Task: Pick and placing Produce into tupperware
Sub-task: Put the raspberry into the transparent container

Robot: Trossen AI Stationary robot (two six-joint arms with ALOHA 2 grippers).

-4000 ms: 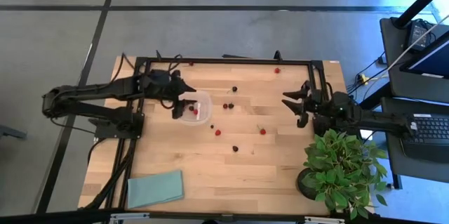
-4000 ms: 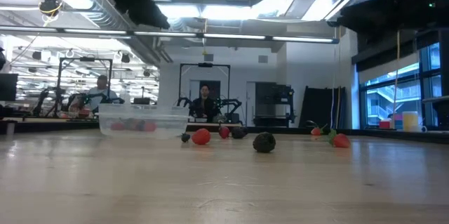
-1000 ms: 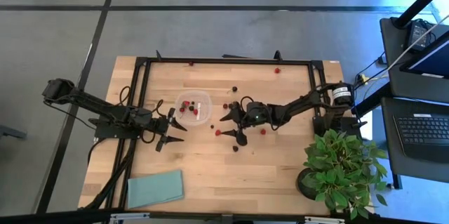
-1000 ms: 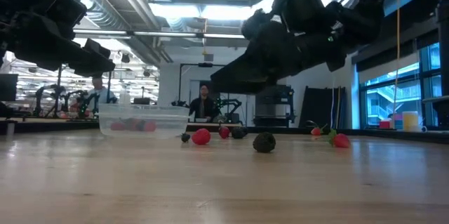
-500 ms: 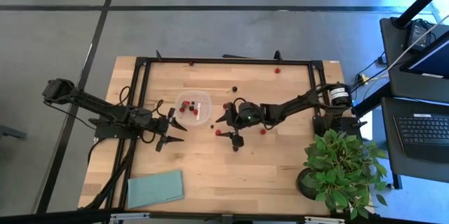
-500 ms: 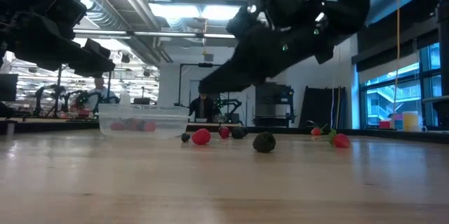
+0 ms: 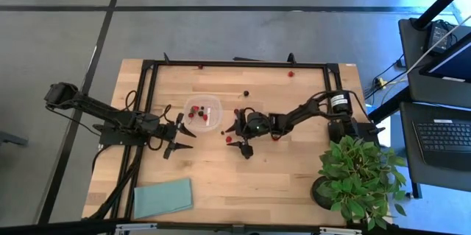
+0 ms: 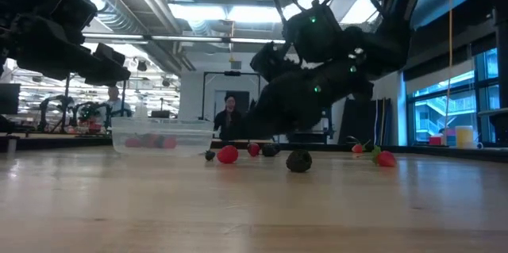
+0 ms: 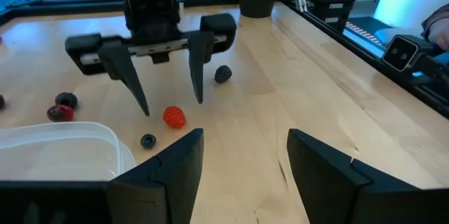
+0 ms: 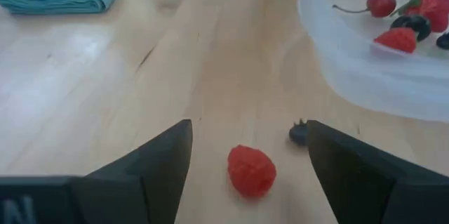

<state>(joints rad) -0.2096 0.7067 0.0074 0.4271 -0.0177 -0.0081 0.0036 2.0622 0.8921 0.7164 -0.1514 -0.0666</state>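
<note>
right gripper [image 7: 237, 138] spread wide, low over a red berry [image 10: 251, 170] just right of the tupperware [image 7: 204, 113], which holds several pieces. left gripper [image 7: 182, 135] parted, empty, waiting left of the tupperware.

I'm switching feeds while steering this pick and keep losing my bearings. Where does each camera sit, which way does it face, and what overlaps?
High: overhead, straight down on the table; both arms show, right gripper open by the tupperware.
Low: table height, looking level into the room; right arm above the berries.
Left wrist: on the left arm, past its open fingers toward the right gripper.
Right wrist: on the right arm, fingers straddling a red raspberry.
Shared: both wrist views show that raspberry and the tupperware.
</note>
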